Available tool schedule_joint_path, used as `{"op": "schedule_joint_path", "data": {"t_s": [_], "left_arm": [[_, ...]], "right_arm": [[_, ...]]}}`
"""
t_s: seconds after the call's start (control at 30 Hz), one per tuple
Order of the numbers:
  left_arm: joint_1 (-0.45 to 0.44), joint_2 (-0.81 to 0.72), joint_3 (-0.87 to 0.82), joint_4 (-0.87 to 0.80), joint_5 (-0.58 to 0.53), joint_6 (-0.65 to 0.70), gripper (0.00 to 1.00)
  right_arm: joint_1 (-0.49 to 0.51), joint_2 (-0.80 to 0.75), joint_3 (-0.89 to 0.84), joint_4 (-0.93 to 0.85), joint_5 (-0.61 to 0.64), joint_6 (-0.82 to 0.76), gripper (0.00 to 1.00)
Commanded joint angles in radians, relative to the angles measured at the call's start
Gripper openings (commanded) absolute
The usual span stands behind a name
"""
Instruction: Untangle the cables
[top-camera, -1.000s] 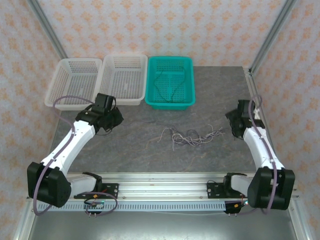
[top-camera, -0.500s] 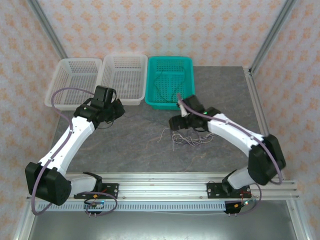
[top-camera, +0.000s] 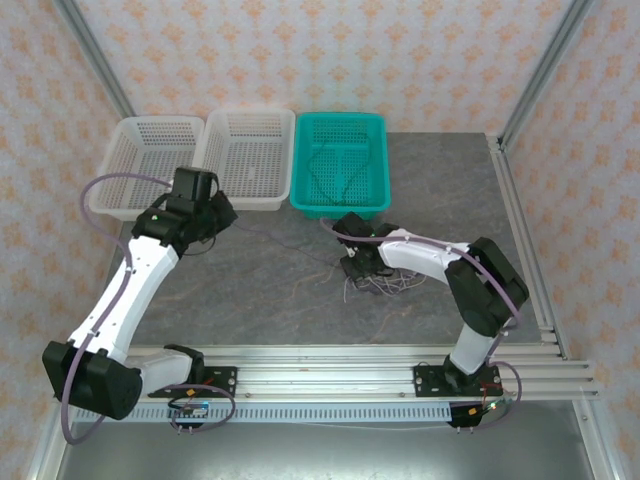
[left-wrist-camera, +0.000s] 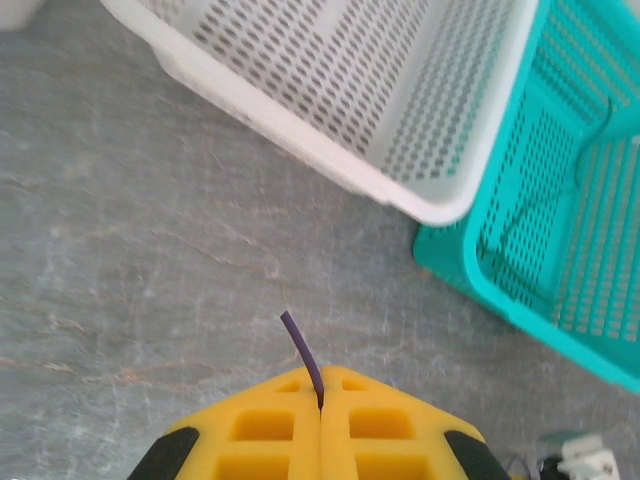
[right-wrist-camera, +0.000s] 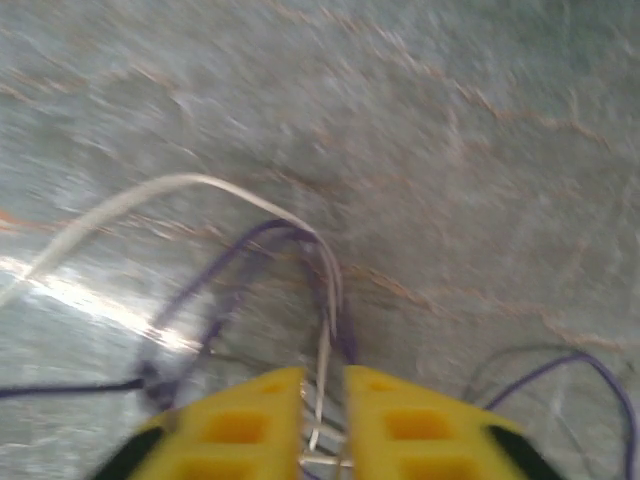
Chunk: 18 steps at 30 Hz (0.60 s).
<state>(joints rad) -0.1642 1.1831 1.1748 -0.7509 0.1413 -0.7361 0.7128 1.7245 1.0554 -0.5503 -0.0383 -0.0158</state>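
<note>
While clamped on a dark purple cable (left-wrist-camera: 303, 358), left claw (left-wrist-camera: 320, 405); right claw (right-wrist-camera: 322, 400) nearly closed around whitish cable (right-wrist-camera: 326, 330) strands

Grey stone-look tabletop (top-camera: 250, 290). Along far edge, left to right, touching: two white perforated baskets (top-camera: 147, 165) (top-camera: 244, 158), one teal basket (top-camera: 340, 163). Patterned walls behind.

The right gripper (top-camera: 357, 268) now sits down on the cables (top-camera: 385, 283) mid-table; the left gripper (top-camera: 212, 213) pulls farther left.
</note>
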Motion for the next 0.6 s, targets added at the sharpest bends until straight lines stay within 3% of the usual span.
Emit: {"op": "schedule_joint_path", "data": {"t_s": [0.0,0.2,0.33,0.47,0.57], "left_arm": [[0.082,-0.037,0.052,-0.074,-0.063,-0.014,0.00],[0.282,-0.033,0.127,-0.209,-0.108,0.058,0.00],[0.404,-0.030,0.133,-0.241,-0.084,0.079,0.00],[0.477,-0.033,0.131,-0.254,-0.119,0.088,0.00],[0.506,-0.033,0.134,-0.266,-0.183,0.079,0.00]], "right_arm": [[-0.007,-0.003,-0.004,-0.040,0.162,0.049,0.10],[-0.111,-0.011,-0.008,-0.116,0.170,0.233,0.10],[-0.184,-0.041,-0.061,-0.162,0.208,0.343,0.00],[-0.276,-0.148,-0.151,-0.175,0.281,0.473,0.00],[-0.405,-0.231,-0.214,-0.166,0.265,0.554,0.00]]}}
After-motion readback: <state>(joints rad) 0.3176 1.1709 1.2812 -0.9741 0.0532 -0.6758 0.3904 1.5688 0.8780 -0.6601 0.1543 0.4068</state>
